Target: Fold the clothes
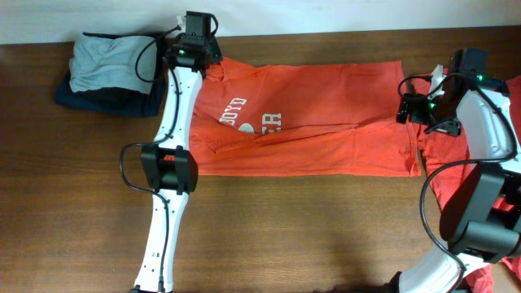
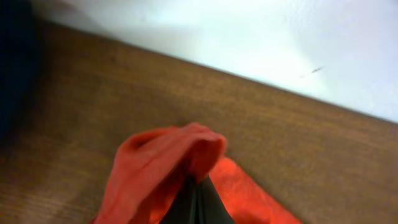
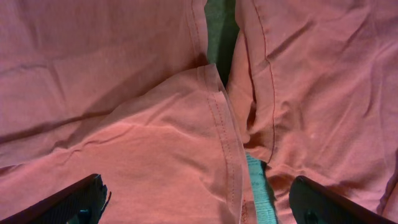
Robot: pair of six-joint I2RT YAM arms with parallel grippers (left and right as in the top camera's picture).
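Left hand (image 2: 196, 194) on bunched, half-folded orange-red T-shirt (image 1: 326, 122)

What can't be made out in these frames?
1. Overhead: chest lettering on the T-shirt, partly hidden by a fold.
2. Overhead: second red cloth, hidden under the right arm and cut off at the frame edge.
3. Left wrist: how much fabric the shut left jaws hold; the bottom edge crops it.
4. Right wrist: open right jaws cropped at the bottom; contact with fabric unclear.

I see a grey garment (image 1: 104, 61) heaped on dark navy cloth (image 1: 102, 101) at the wooden table's (image 1: 285, 232) far-left corner.
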